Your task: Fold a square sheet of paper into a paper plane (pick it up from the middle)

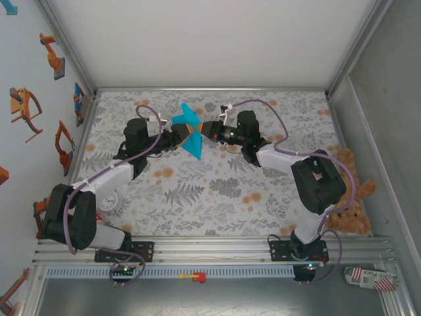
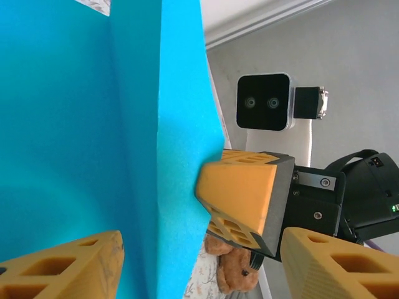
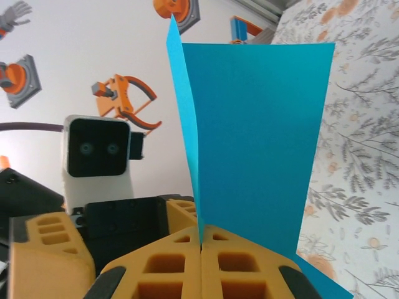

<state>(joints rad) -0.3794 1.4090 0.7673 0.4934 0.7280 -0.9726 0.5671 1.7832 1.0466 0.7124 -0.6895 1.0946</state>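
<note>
Paper folding in mid-air, at an early stage. You see the square sheet of paper [image 1: 187, 128] raised above the floral tablecloth [image 1: 217, 197], between two grippers that meet nose to nose. The right gripper [image 3: 201, 244] is clenched on the sheet. Its two orange fingers press flat together with the blue paper's lower edge pinched in the seam. From those fingertips the sheet rises in two flaps that meet at a crease. The left gripper [image 1: 176, 138] is released, its fingers [image 2: 62, 265] spread. The sheet passes through the gap, close beside one finger and well apart from the other. You can judge that one centre fold is started and little more. The nose corners and wings are left to do, so no paper plane exists yet. Free edges and corners stick out unsupported above and beyond both sets of fingertips. Room between the fingertips is tight. Below them the cloth lies open, and a teddy bear [image 1: 348, 197] sits well away on the right gripper's outer side.
</note>
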